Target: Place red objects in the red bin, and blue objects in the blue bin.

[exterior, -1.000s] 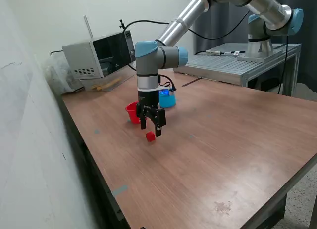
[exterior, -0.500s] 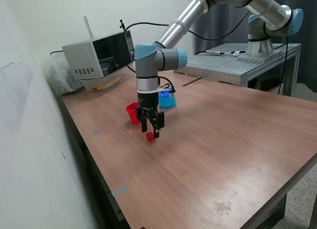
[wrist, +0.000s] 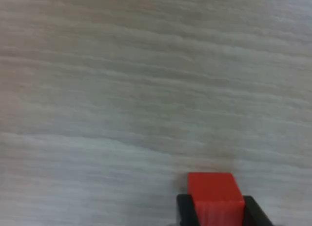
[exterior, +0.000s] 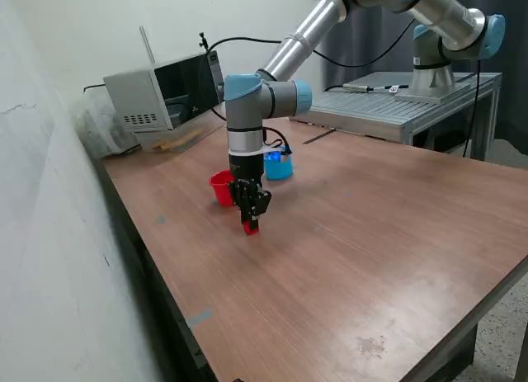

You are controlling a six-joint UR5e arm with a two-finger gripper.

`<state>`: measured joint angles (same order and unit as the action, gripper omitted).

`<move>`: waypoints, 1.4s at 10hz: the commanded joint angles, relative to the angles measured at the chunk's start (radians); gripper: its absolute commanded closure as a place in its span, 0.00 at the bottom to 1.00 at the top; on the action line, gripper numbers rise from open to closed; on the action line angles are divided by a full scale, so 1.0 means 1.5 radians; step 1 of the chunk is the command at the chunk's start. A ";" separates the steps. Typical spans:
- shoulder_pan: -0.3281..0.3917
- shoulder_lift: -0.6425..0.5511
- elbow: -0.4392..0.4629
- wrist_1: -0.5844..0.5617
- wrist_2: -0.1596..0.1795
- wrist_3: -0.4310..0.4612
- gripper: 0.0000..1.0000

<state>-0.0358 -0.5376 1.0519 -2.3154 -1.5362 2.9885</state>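
A small red cube [exterior: 250, 228] rests on the wooden table [exterior: 371, 233], just in front of the red bin [exterior: 219, 187]. My gripper [exterior: 251, 220] points straight down over the cube and is shut on it. In the wrist view the red cube [wrist: 214, 189] sits between two black fingers [wrist: 185, 211] that press on its sides. The light blue bin [exterior: 280, 167] stands behind the arm, toward the exterior view's right of the red bin. The blue objects are in view.
A grey box-shaped device [exterior: 161, 91] with a dark window stands at the table's back corner by the wall. A metal bench [exterior: 396, 110] with a second arm's base is behind the table. The table's front edge runs along the exterior view's lower right.
The gripper has come down onto the red cube, and its fingers have drawn in from open to closed against the cube's sides.
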 commanded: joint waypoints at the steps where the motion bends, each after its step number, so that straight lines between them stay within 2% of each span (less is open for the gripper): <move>1: 0.000 -0.025 0.005 0.004 -0.040 0.000 1.00; 6: 0.000 -0.245 0.145 0.010 -0.039 -0.006 1.00; 7: -0.001 -0.247 0.150 0.012 -0.040 -0.007 1.00; 9: -0.070 -0.245 0.157 0.019 -0.038 -0.007 1.00; 11: -0.111 -0.222 0.157 0.019 -0.038 -0.015 1.00; 14: -0.130 -0.162 0.148 0.017 -0.038 -0.018 1.00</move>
<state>-0.2166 -0.8256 1.2812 -2.2885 -1.5938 2.9638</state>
